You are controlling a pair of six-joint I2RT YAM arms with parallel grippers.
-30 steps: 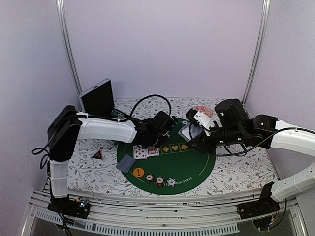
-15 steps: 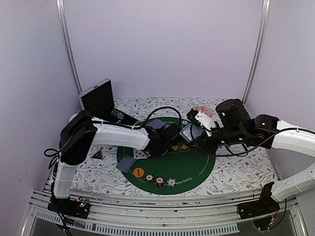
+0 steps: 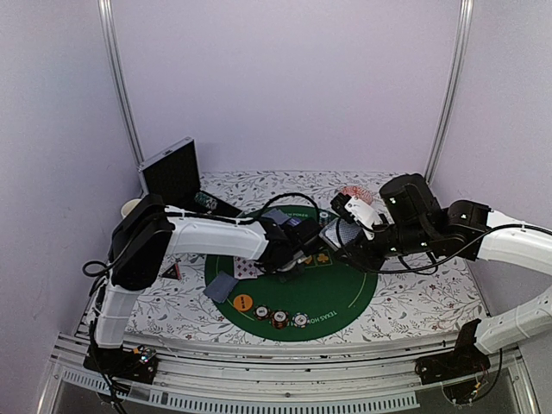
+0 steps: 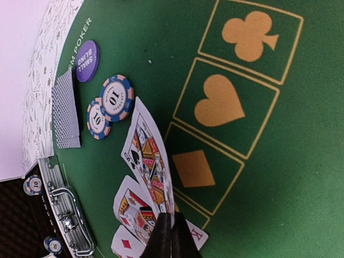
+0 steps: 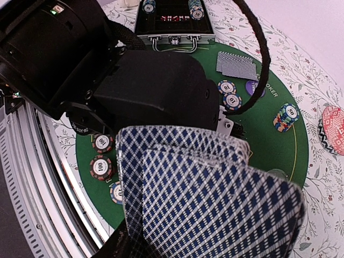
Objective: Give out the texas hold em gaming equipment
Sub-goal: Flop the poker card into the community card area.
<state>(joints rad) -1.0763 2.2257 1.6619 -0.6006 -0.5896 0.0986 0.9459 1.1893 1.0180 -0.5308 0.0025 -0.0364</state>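
Observation:
My left gripper [image 4: 171,216] is shut on the edge of a face-up queen of spades [image 4: 146,153], held just above the green poker mat [image 4: 290,177]. Under it lie face-up cards [image 4: 134,215] beside the printed diamond box. In the top view the left gripper [image 3: 297,252] hovers over the mat's middle. My right gripper [image 3: 343,235] is shut on a fan of blue-backed cards [image 5: 215,204], which hides its jaws. Two "10" chips [image 4: 115,97], a purple small-blind disc [image 4: 87,54] and face-down cards [image 4: 67,107] lie at the mat's far side.
A face-down pair [image 3: 222,286], an orange disc [image 3: 243,303] and three chips [image 3: 280,319] lie on the mat's near side. A dark triangular marker [image 3: 171,272] sits on the floral cloth. An open chip case [image 3: 172,172] stands back left, a pink dish [image 3: 355,194] back right.
My left arm has moved a little to the right over the mat, carrying the card toward the middle. The right arm has barely shifted.

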